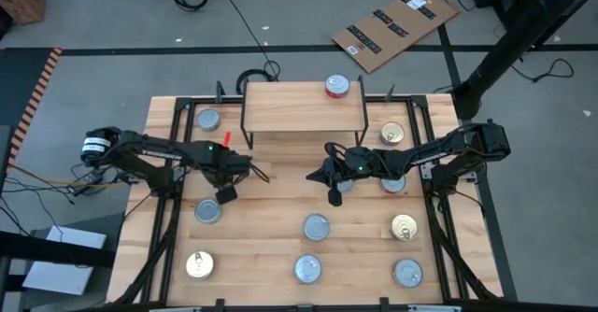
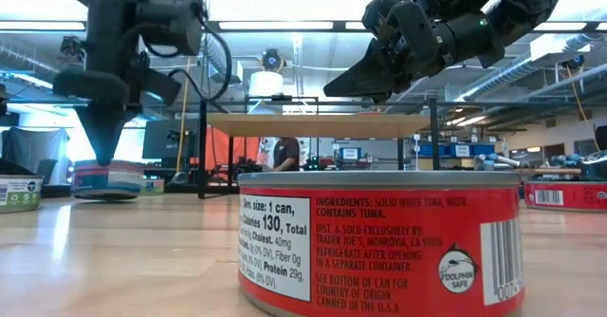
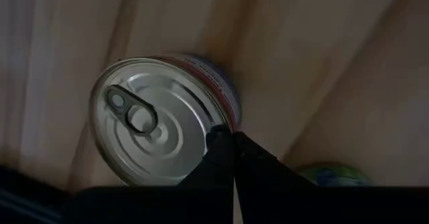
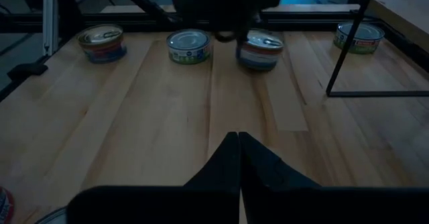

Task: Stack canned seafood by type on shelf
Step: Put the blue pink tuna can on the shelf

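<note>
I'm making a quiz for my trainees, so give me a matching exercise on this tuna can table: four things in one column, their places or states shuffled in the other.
Things:
1. red-topped can
2. left gripper
3. right gripper
4. gold-topped can on the left arm's side

Places or states:
A. shut, at the rim of a silver-topped can
B. near the table edge farthest from the shelf
C. on the shelf
D. shut, empty, above bare wood in front of the shelf

Pairs: 1-C, 2-A, 3-D, 4-B

Left gripper point(image 3: 232, 147) fingers pressing together, tips sitting beside silver-topped tin point(image 3: 161, 120); possibly another tin point(image 3: 333, 175) lying beyond.
</note>
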`<move>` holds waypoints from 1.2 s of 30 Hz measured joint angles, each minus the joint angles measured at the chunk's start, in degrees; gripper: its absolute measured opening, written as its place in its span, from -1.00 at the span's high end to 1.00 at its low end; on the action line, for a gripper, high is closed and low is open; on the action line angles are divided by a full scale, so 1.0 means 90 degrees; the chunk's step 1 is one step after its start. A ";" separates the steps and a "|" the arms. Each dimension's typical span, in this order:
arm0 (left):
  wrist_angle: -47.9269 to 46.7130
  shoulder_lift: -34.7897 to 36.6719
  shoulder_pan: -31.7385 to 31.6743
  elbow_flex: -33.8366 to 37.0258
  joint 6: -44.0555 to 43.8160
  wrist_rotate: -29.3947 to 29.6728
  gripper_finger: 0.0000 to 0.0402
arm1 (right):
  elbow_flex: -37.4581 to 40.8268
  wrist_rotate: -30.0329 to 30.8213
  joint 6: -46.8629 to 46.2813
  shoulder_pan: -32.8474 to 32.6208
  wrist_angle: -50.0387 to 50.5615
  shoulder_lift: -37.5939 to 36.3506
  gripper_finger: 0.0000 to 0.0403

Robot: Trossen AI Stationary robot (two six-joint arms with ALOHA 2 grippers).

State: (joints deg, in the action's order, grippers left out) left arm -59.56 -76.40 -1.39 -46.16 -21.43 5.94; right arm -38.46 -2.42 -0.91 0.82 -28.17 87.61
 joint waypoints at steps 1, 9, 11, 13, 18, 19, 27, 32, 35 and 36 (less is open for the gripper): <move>0.0007 0.0000 0.0099 -0.0051 0.0000 -0.0059 0.98 | 0.0000 0.0000 0.0000 0.0000 0.0007 0.0000 0.97; 0.0455 0.0002 0.0944 -0.0407 0.0179 -0.0830 0.99 | 0.0000 -0.0019 0.0000 0.0000 0.0089 0.0000 0.97; 0.0556 0.0005 0.1168 -0.0456 0.0201 -0.1026 0.99 | 0.0000 -0.0019 0.0000 0.0000 0.0093 0.0000 0.97; 0.0581 0.0005 0.1370 -0.0500 0.0197 -0.1022 0.99 | 0.0000 -0.0019 0.0000 0.0000 0.0093 0.0000 0.97; 0.0603 0.0005 0.1720 -0.0513 0.0190 -0.0753 0.95 | 0.0000 -0.0021 0.0000 0.0000 0.0093 0.0000 0.97; 0.0648 0.0005 0.1760 -0.0513 0.0192 -0.0748 0.94 | 0.0000 -0.0022 0.0000 0.0000 0.0093 0.0000 0.97; 0.1192 0.0005 0.1921 -0.0519 0.0281 -0.0674 0.99 | 0.0000 -0.0022 0.0000 0.0000 0.0096 0.0000 0.97; 0.1650 0.0005 0.1924 -0.0523 0.0325 -0.0792 0.99 | 0.0000 -0.0024 -0.0002 0.0000 0.0098 0.0000 0.97; 0.2103 0.0005 0.1924 -0.0523 0.0320 -0.1071 0.99 | 0.0000 -0.0024 -0.0002 0.0000 0.0096 0.0000 0.97; 0.2266 0.0005 0.1924 -0.0523 0.0315 -0.1160 1.00 | 0.0000 -0.0024 -0.0002 0.0000 0.0098 -0.0002 0.97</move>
State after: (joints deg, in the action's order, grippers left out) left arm -39.17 -76.36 15.92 -50.87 -18.59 -4.50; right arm -38.46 -2.63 -0.93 0.82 -27.29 87.60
